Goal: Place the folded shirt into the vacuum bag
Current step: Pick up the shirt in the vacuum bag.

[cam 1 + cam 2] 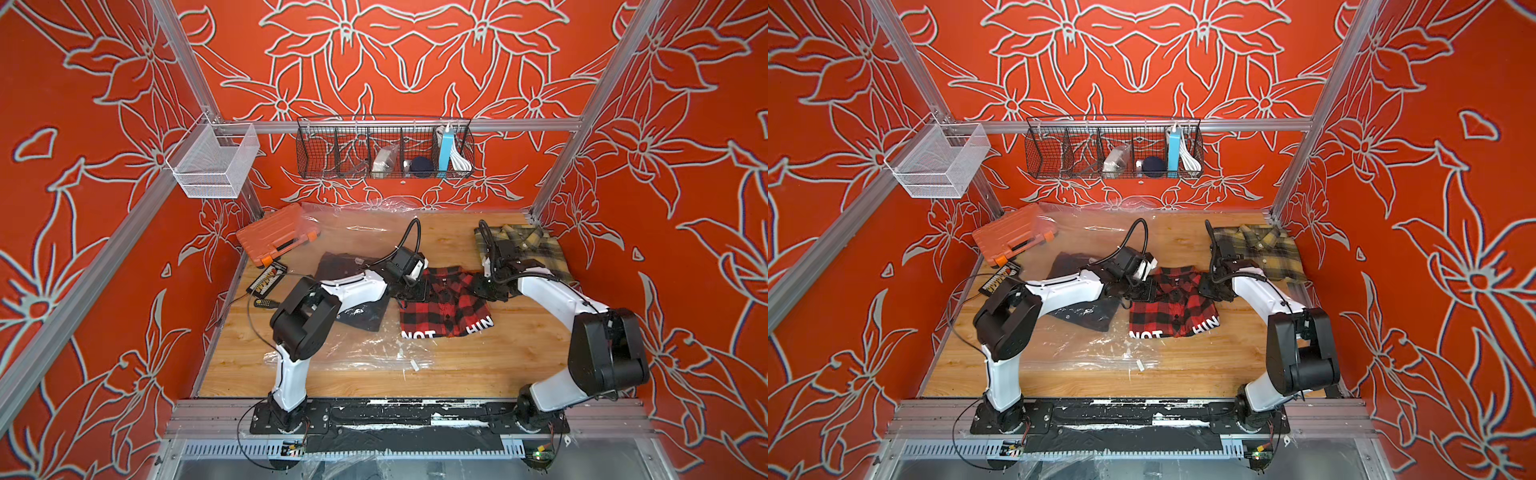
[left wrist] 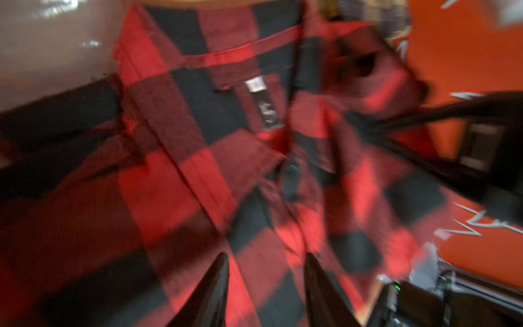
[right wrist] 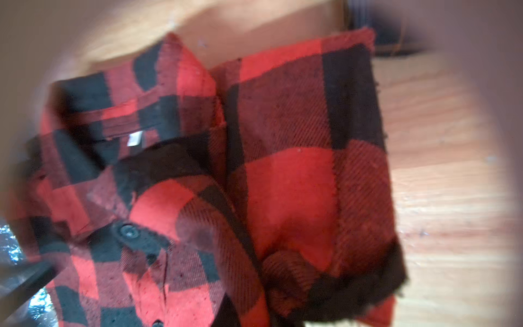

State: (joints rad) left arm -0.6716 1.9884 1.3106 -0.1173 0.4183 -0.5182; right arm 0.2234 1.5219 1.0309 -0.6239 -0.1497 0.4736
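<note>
- Worktop [image 1: 498,361]: wood, with open room at lower centre and lower right.
- Bag [image 1: 357,349]: clear plastic, lay flat over centre-left. Its far corner lapped the orange case [image 1: 276,237] at upper left.
- Dark garment [image 1: 361,318]: lay within the bag's outline, with the left arm crossing above it.
- Yellow shirt [image 1: 525,245]: lay at upper right, behind the right arm.
- Red shirt [image 1: 446,307]: folded, at frame centre, just right of the bag, its left edge at the plastic.
- Left hand [image 1: 409,293]: was at the red shirt's left collar side. Fingers [image 2: 215,291] were partly spread with cloth showing between them. It was not gripping.
- Right hand [image 1: 484,289]: was at the right collar side, pressed together, pinching the red shirt's edge.
</note>
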